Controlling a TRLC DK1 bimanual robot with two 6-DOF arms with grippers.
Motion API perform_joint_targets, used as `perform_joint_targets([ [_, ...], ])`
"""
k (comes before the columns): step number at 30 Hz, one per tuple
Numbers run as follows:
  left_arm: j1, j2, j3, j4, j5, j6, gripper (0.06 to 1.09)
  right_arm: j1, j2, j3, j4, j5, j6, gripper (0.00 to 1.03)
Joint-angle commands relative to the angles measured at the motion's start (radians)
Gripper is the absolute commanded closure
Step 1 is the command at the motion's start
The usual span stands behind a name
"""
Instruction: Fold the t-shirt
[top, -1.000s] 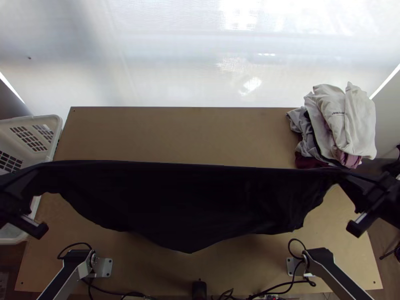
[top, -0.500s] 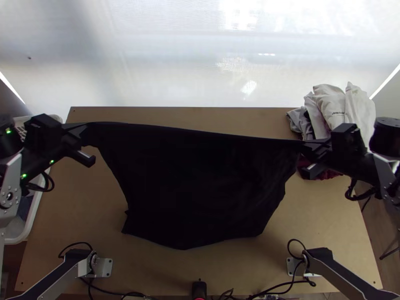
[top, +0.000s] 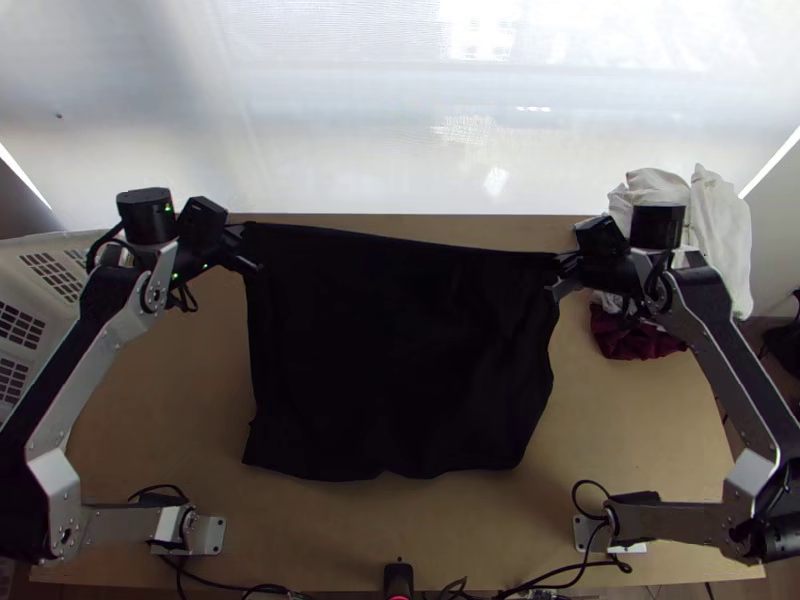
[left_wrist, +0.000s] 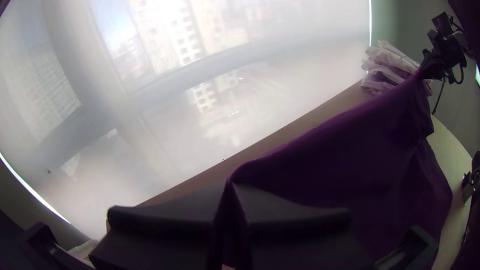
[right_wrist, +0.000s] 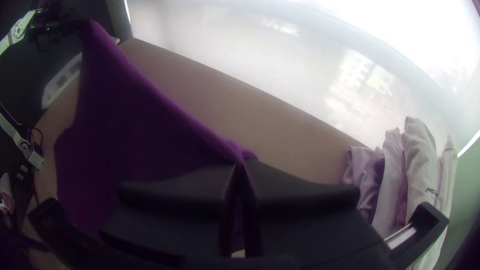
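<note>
So, left to right: a white basket (top: 40, 262) with grid-like holes sits against the left edge of the wooden table (top: 160, 400). The left arm (top: 92, 368) angles up from its base by the near-left part of the table, and its left gripper (top: 243, 233) is up near the far edge, a bit in from the far-left corner. Its two fingers are pinched together on the left end of the t-shirt's far edge.

The dark t-shirt (top: 400, 350) is basically spread out between the two arms, over the middle of the table. Its long axis goes side to side, pretty much along the table's far edge, though the held edge runs on a slight slant: the left end sits closer to the table's far edge than the right end does. That edge is pulled nearly straight, and the rest drops toward the near edge, ending in a wavy hem. Can't tell which end the collar is on.

Then the right gripper (top: 562, 262), closed on the right end of that same edge, with the right arm (top: 730, 370) bending back to its base by the near-right part of the table. Beyond it, at the far-right corner, there's a heap of light clothes (top: 722, 225), with a maroon cloth (top: 635, 338) poking out on the near side.
</note>
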Motion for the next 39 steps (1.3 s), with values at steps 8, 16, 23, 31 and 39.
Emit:
perform_joint_targets([
  [8, 0.039, 0.305, 0.263, 0.123, -0.158, 0.011, 0.98, 0.008, 0.287, 0.213, 0.210, 0.144, 0.033, 1.00],
  [16, -0.013, 0.333, 0.134, 0.143, -0.158, 0.061, 0.98, 0.050, 0.409, 0.190, 0.203, 0.158, -0.007, 1.00],
  [23, -0.032, 0.359, 0.015, 0.227, -0.158, 0.075, 0.98, 0.092, 0.448, 0.167, 0.205, 0.176, -0.005, 1.00],
  [31, -0.027, 0.287, -0.105, 0.227, -0.163, 0.087, 0.98, 0.112, 0.392, 0.119, 0.191, 0.178, 0.000, 1.00],
  [39, 0.008, 0.180, -0.260, 0.241, -0.160, 0.139, 0.98, 0.099, 0.284, -0.031, 0.183, 0.178, -0.002, 1.00],
])
